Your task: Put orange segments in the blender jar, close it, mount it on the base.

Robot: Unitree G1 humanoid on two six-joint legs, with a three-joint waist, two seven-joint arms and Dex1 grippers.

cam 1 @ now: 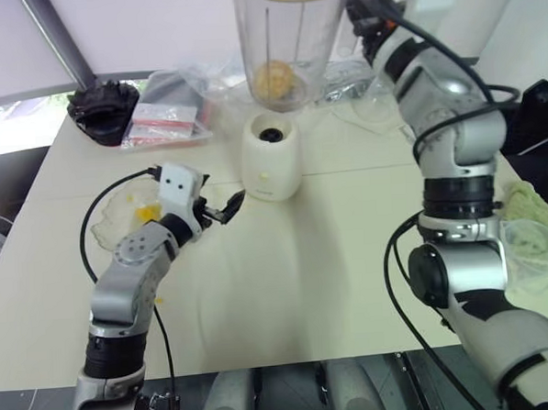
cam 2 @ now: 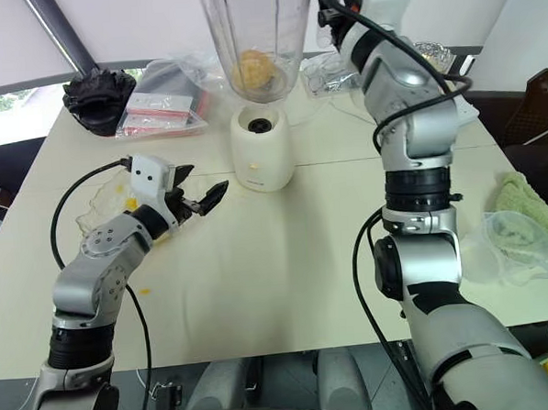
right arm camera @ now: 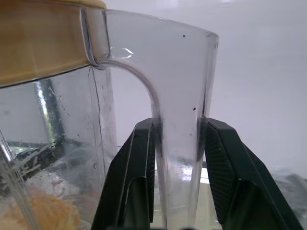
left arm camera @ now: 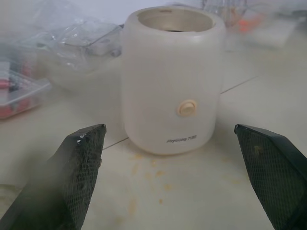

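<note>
The right gripper [right arm camera: 178, 143] had its two black fingers clamped on the clear handle of the blender jar [cam 1: 279, 39], one finger pressed against each side of it. It held the jar up in the air above the table [cam 1: 287, 287], upright, with its bottom hanging over the base [cam 1: 271, 156] but not touching it — a gap showed between the two. A cream lid [right arm camera: 41, 43] sat on the jar's mouth, and the orange segments [cam 1: 274, 78] lay in a yellow-orange clump low down inside the clear wall.

The base stood on the table near the middle, its dark round socket facing up and a small round button on its front wall.

The left gripper [left arm camera: 177, 172] hung low over the table, just to the robot's left of the base, pointing at it. Its fingers stood wide apart and held nothing — the base showed between them in the wrist view, with a clear stretch of tabletop before it.

Beside the left arm lay a shallow clear dish [cam 1: 118, 218] with a few yellow bits in it. Plastic bags [cam 1: 168, 109] and a black bundle [cam 1: 103, 108] lay at the far left of the table, and a crumpled clear bag [cam 2: 515, 243] with a green cloth [cam 2: 531, 201] lay at the right edge.
</note>
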